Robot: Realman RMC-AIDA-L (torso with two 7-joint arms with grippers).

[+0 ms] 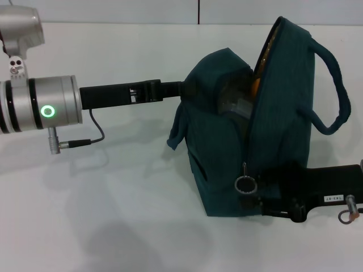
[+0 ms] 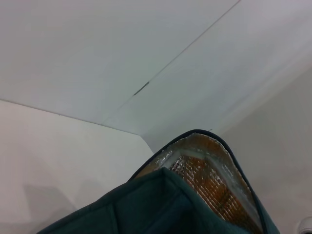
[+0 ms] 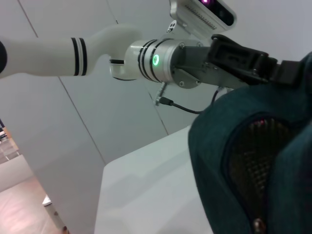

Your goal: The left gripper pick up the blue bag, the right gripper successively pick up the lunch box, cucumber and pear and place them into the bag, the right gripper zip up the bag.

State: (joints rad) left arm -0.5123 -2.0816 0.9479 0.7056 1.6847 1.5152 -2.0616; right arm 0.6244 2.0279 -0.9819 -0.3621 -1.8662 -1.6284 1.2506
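The blue bag (image 1: 283, 119) stands upright on the white table (image 1: 113, 198), its top zipper partly open onto foil lining (image 2: 204, 180). A bit of the orange pear (image 1: 256, 85) shows inside the opening. The lunch box and cucumber are hidden. My left gripper (image 1: 182, 88) reaches in from the left and is shut on the bag's upper left fabric; it also shows in the right wrist view (image 3: 285, 73). My right gripper (image 1: 262, 195) lies low against the bag's front right, right beside the metal ring zipper pull (image 1: 245, 183). The bag also shows in the right wrist view (image 3: 234, 146).
The bag's padded handle (image 1: 336, 73) loops out to the right. A black cable (image 1: 93, 133) hangs from my left wrist (image 1: 48, 107). The table's far edge meets a wall seam (image 1: 198, 14).
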